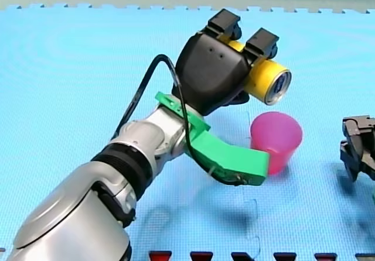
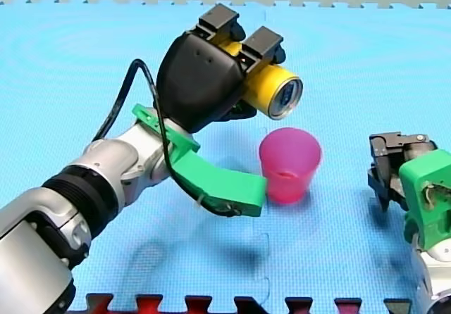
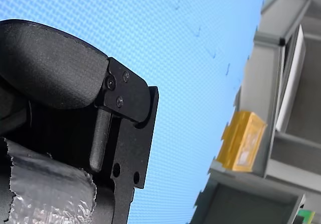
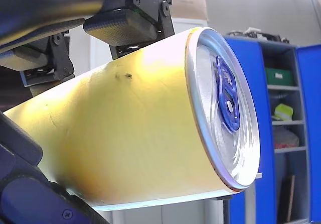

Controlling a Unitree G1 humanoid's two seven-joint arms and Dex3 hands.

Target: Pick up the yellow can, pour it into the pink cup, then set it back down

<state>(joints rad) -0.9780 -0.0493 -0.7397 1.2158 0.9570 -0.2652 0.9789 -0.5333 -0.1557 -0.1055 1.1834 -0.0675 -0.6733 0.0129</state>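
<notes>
yellow can (image 1: 268, 81): held in the air, tipped on its side (lid end facing right), above the cup.
pink cup (image 1: 276, 137): stood upright on the blue foam mat (image 1: 70, 68), right of centre.
left hand (image 1: 212, 72): clamped around the can.
right hand (image 2: 391, 167): far right, apart from the cup; open or closed could not be told.

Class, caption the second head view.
Left hand holds yellow metal can tilted above pink plastic cup; right hand beside the cup.
</notes>
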